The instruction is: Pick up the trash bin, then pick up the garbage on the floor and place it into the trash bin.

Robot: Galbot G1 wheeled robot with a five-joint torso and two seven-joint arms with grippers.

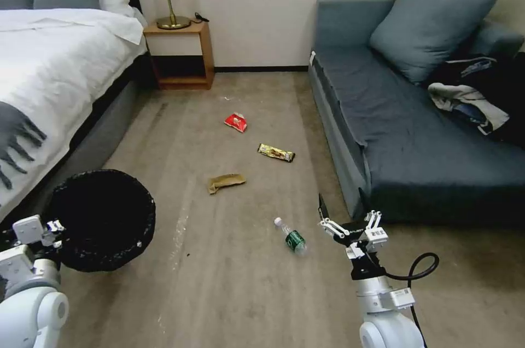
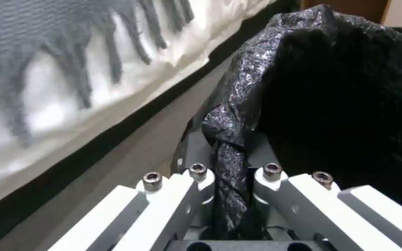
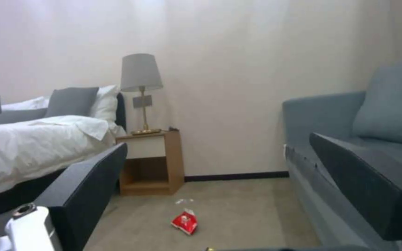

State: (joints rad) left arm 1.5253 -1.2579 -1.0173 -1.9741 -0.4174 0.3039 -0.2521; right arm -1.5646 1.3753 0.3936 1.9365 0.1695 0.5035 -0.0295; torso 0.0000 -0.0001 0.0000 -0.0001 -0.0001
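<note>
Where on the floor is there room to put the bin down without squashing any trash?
Bare carpet lies near the robot, between the trash bin held by the left gripper and the bottle. More lies by the nightstand. It is crowded mid-floor: red packet, bar wrapper, brown paper.

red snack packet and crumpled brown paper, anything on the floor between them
Bare carpet, going by the head view: nothing lies between the red snack packet and the crumpled brown paper. The gold wrapper lies off to the side.
</note>
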